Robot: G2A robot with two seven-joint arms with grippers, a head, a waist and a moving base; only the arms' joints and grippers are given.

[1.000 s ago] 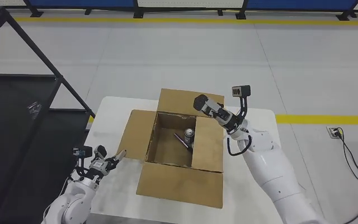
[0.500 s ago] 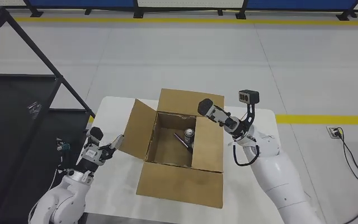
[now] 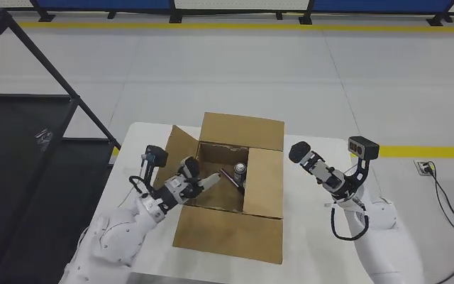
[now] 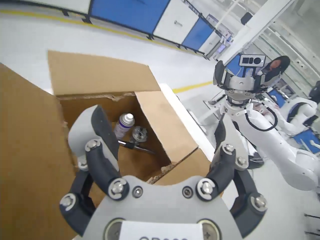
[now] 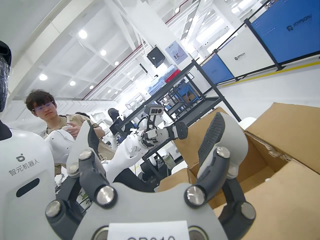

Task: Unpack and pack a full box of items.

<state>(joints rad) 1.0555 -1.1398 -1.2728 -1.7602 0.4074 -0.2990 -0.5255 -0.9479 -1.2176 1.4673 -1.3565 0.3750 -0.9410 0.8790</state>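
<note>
An open cardboard box (image 3: 227, 238) stands in the middle of the white table (image 3: 142, 145). Inside it are a spray can (image 3: 240, 169) (image 4: 123, 123), a small round metal part (image 4: 139, 134) and a thin dark tool (image 3: 230, 177) (image 4: 140, 148). My left gripper (image 3: 211, 179) (image 4: 160, 136) is open and hangs over the box's left side, pointing at those items with nothing between its fingers. My right gripper (image 3: 299, 152) (image 5: 152, 136) is open and empty, just off the box's right edge, above the table.
The box's left flap (image 3: 174, 145) stands up beside my left arm. The right flap (image 3: 264, 181) lies inward over part of the opening. The far flap (image 3: 241, 130) lies outward. A black rack (image 3: 42, 142) borders the table's left side.
My left arm has swung from the table's left edge to the box, and the left flap has risen. My right gripper has pulled back from over the box to its right side.
</note>
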